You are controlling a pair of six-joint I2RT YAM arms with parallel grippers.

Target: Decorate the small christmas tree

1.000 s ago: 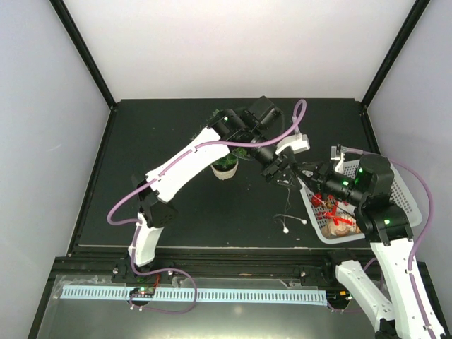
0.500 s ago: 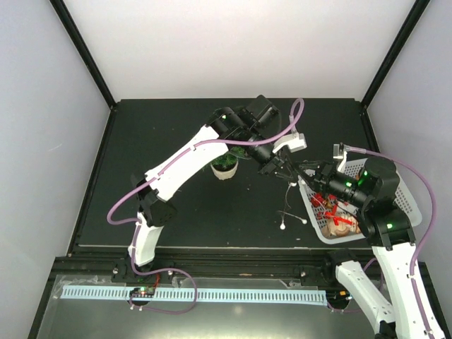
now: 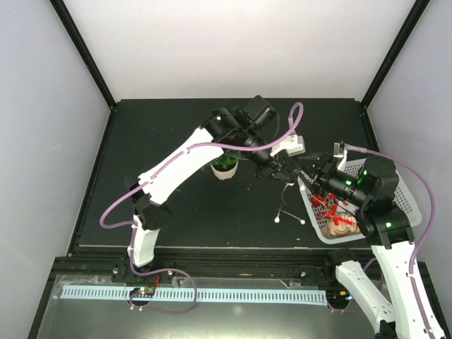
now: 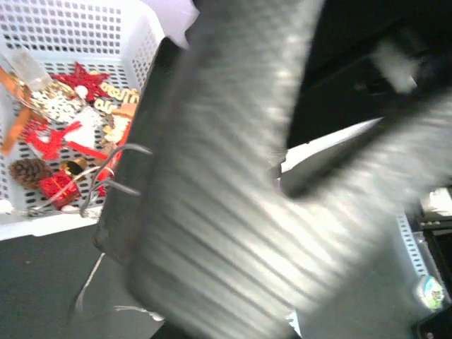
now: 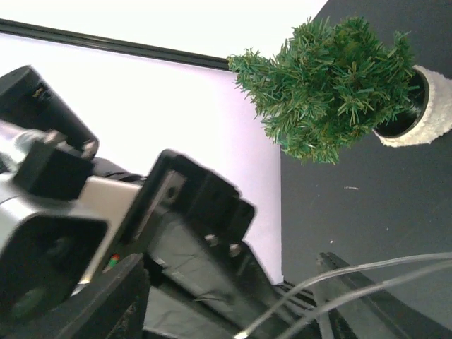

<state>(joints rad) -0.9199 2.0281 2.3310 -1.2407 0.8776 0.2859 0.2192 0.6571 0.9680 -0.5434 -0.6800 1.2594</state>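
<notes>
The small christmas tree (image 3: 224,167) stands in its white pot behind my left arm, which hides part of it; the right wrist view shows its green top (image 5: 332,85) bare. My left gripper (image 3: 280,171) is shut on a clear string with white beads (image 3: 282,205), which hangs from it to the table. My right gripper (image 3: 309,171) faces it tip to tip, jaws apart, with nothing in them. The clear strands (image 5: 381,272) pass in front of the right wrist camera. A blurred grey shape fills most of the left wrist view.
A white basket (image 3: 409,191) stands at the right, under my right arm. It holds red stars, a pine cone and other ornaments (image 4: 70,141). Black frame posts rise at the table's back corners.
My left gripper shut on the string, then my right gripper opened. The left wrist and the hanging string have shifted slightly to the left.
</notes>
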